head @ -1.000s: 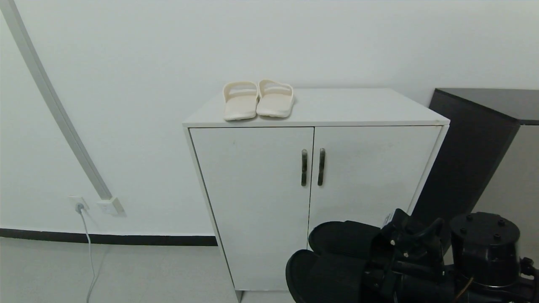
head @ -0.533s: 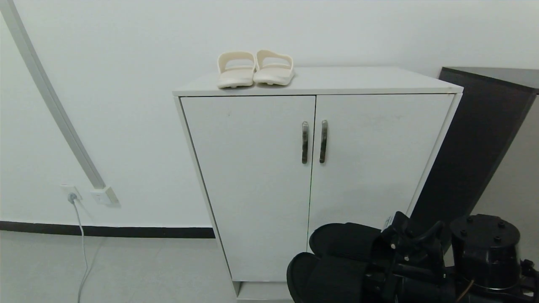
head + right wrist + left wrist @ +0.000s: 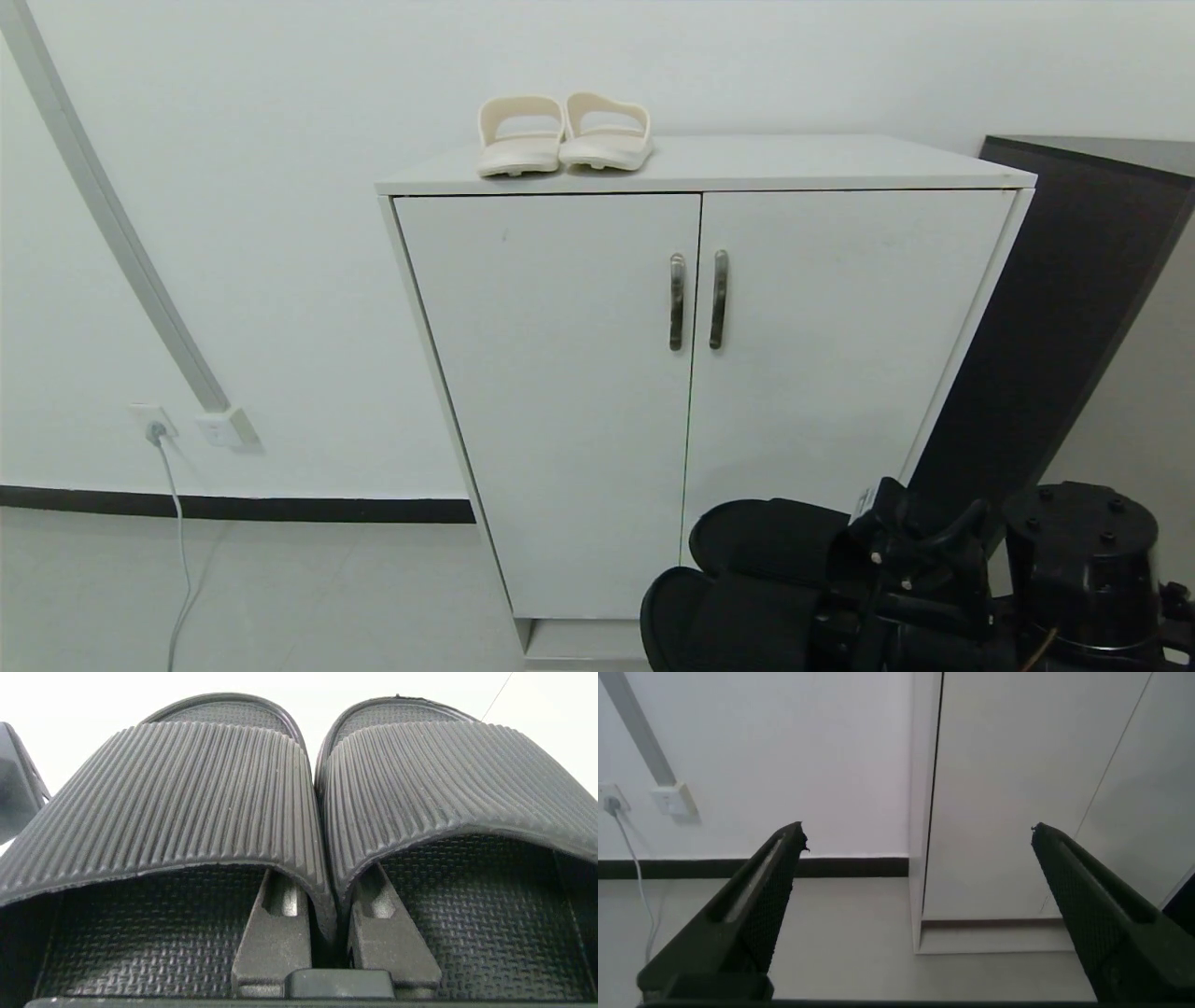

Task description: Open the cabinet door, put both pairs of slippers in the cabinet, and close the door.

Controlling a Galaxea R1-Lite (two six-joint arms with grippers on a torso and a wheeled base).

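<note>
Nearest, at the lower right of the frame, the right gripper (image 3: 327, 938) is clamped on the black slippers (image 3: 747, 579), holding them as a pair low before the cabinet doors (image 3: 560, 373). The left gripper (image 3: 917, 831) hangs with fingers wide apart, empty. Both doors are shut, so by my reading opening, stowing and closing all remain. Farthest, upper centre, the cream slippers (image 3: 563, 135) rest on the cabinet top (image 3: 794, 159).

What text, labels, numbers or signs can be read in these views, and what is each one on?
None can be read.
Cabinet doors: blank.
Cream slippers: no print shows.
Black slippers: ribbed straps, no lettering.
Small pale patch beside the right end effector: perhaps a label, too small to read.
</note>
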